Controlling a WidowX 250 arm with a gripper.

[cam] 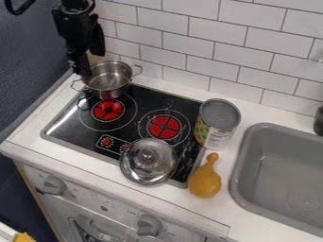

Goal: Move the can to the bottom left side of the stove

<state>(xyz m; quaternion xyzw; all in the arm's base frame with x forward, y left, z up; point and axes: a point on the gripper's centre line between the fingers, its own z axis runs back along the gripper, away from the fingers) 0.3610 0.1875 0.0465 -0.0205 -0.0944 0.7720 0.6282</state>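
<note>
- The black two-finger gripper point(84, 67) hung at the upper left, its lower end by the rim of the shiny silver metal pot point(108, 81); whether it touched the pot, I could not tell.
- Whether the claw was spread or pressed together, I could not tell.
- The tall cylindrical can point(217, 124), grey-topped with a yellow-and-green patterned label, stood upright at the right edge of the black glass stove point(82, 124).
- The pot sat at the stove's back left corner.
- A round silver lid point(148, 161), knob up, lay toward the stove's front right.
- A mustard-yellow toy drumstick point(205, 182) lay between stove and grey sink point(277, 163).
</note>
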